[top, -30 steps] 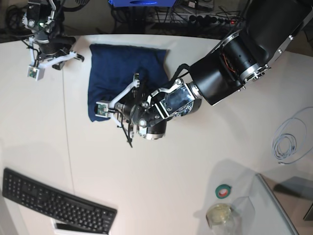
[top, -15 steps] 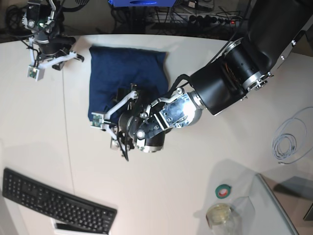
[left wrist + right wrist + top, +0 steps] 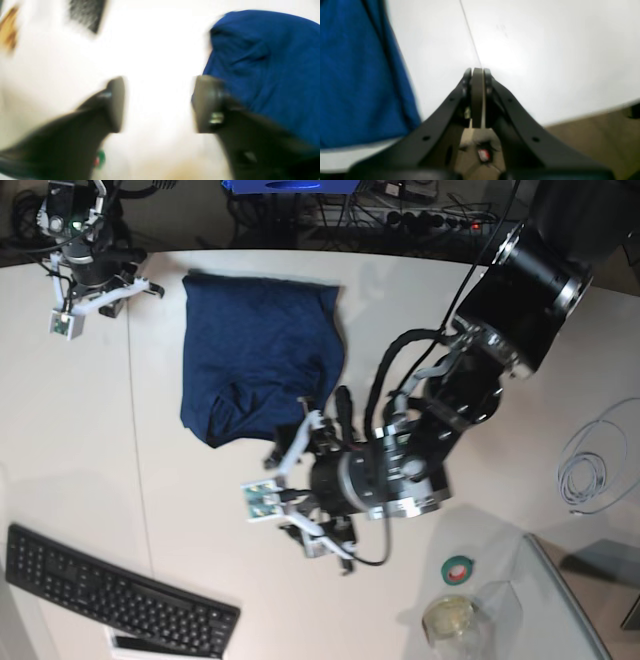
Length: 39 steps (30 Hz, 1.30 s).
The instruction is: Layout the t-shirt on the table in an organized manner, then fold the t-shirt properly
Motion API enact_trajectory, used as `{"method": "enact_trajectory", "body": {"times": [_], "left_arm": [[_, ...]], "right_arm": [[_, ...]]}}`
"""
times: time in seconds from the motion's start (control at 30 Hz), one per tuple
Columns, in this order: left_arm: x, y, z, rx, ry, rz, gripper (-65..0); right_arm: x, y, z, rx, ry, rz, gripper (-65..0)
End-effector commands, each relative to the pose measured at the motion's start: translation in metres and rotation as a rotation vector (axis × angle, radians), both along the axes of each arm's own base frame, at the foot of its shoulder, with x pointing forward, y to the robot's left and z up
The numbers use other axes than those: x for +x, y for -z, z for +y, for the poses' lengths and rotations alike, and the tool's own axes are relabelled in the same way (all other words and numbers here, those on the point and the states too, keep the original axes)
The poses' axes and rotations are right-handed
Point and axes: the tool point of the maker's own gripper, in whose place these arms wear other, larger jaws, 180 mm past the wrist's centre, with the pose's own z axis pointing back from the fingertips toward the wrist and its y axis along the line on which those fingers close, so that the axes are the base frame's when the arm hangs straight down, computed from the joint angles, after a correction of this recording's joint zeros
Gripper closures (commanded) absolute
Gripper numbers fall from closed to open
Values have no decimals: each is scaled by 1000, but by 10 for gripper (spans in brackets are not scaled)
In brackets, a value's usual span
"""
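- a clear jar [image 3: 452, 620] stands at the lower right of the base view, just beside a glass-like panel; something pale yellowish sits in it, too small to name.
- a green tape roll [image 3: 458, 569] lies on the table [image 3: 90, 440] just above the jar, apart from it.
- the t-shirt [image 3: 260, 355] lies folded into a rough rectangle in the upper middle of the base view, flat on the table with a rumpled lower edge.
- the left gripper [image 3: 295, 510] sits below the t-shirt's lower edge, over bare table; in the left wrist view its jaws stand apart with only white table between them, and the t-shirt [image 3: 265, 70] fills the upper right.
- half a second ago this gripper was at the shirt's lower left corner; it has now pulled away toward the lower centre, and the arm has swung back.
- the right gripper [image 3: 100, 285] stays in the upper left corner, off the shirt; in the right wrist view its fingers [image 3: 477, 97] are pressed together on nothing, beside the table's thin seam.
- a black keyboard [image 3: 115, 595] lies at the lower left, a coiled cable [image 3: 590, 465] at the right edge.
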Motion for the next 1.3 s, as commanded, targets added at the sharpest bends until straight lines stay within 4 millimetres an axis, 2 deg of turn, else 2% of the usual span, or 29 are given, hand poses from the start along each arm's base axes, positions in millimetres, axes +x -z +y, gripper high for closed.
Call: {"method": "enact_trajectory", "body": {"times": [0.0,0.03,0.07,0.17,0.23,0.33,0.4,0.47,0.57,0.67,0.73,0.8,0.87,0.97,1.03,1.13,1.2,1.27], "left_arm": [[-9,0,18,-23,-54,7,-171],[-19,1,36,-48,-114,14,-33],[-29,7,52,-61,-165,32,0],[-69,38,89,-104,-297,129,0],[-99,59,105,-114,-346,202,0],[-147,84,122,-135,-402,300,0],[-178,98,130,-143,-431,367,0],[-201,109,134,-134,-444,425,0],[-239,139,150,-75,-462,549,0],[-283,180,159,-39,-492,711,0],[-303,195,153,-88,-497,768,0],[-332,206,140,-140,-489,836,0],[-363,222,129,-178,-482,921,0],[-394,254,120,-224,-520,1034,0],[-402,275,122,-234,-615,1045,0],[-406,303,139,-229,-781,998,0],[-405,320,149,-228,-881,968,0],[-407,333,160,-211,-971,963,0]], "right_arm": [[-2,-14,-6,-25,-6,-34,-6],[-12,-19,-9,-41,-10,-30,-6],[-16,-28,-13,-56,-11,-37,-5],[-31,-51,-15,-88,-32,-44,-5],[-48,-55,-14,-94,-42,-18,-5],[-77,-53,-28,-123,-19,50,-5],[-104,-47,-31,-123,-12,121,-3],[-127,-44,-31,-122,-15,176,-3],[-160,-37,-31,-114,-12,263,-2],[-201,-6,-19,-57,-7,392,-2],[-224,18,-6,-12,-19,471,-2],[-243,38,2,22,-45,542,-2],[-257,62,14,68,-102,607,-2],[-276,100,27,131,-164,714,-2],[-290,119,30,155,-181,785,-2],[-299,149,16,145,-171,870,-5],[-297,170,-1,111,-157,876,-6],[-288,182,-7,71,-168,839,-6]]}}
